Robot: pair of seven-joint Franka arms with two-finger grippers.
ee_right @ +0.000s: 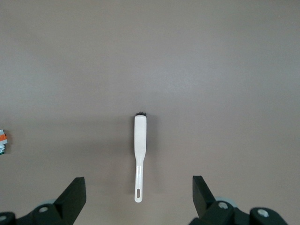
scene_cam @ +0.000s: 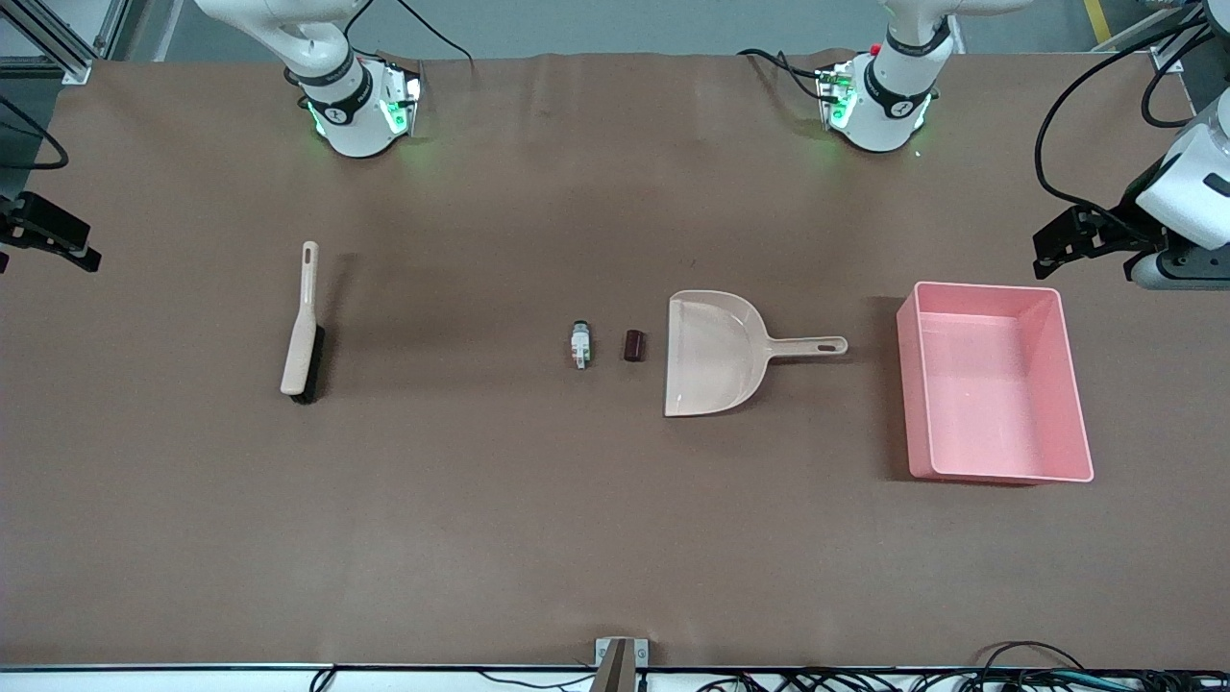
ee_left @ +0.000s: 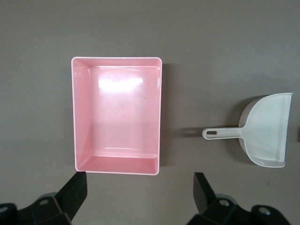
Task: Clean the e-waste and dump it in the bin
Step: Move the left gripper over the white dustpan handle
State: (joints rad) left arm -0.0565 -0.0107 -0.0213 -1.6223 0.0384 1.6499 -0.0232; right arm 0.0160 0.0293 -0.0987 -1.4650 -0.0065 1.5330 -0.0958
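Observation:
The e-waste lies mid-table as two tiny pieces: a grey-white cylinder with green and orange bits (scene_cam: 579, 345) and a dark maroon stub (scene_cam: 633, 345) beside it, close to the dustpan's mouth. The grey-white piece also shows at the edge of the right wrist view (ee_right: 3, 142). The pink bin (scene_cam: 990, 287) stands toward the left arm's end of the table, with nothing in it. My left gripper (ee_left: 140, 183) hangs open and empty high over the table by the bin's wall (ee_left: 77, 112). My right gripper (ee_right: 139, 182) hangs open and empty high over the brush's handle end.
A beige dustpan (scene_cam: 711, 351) (ee_left: 269, 131) lies between the e-waste and the bin, its handle pointing at the bin. A long beige brush (scene_cam: 304, 327) (ee_right: 139, 136) lies toward the right arm's end of the table. Brown table cover all round.

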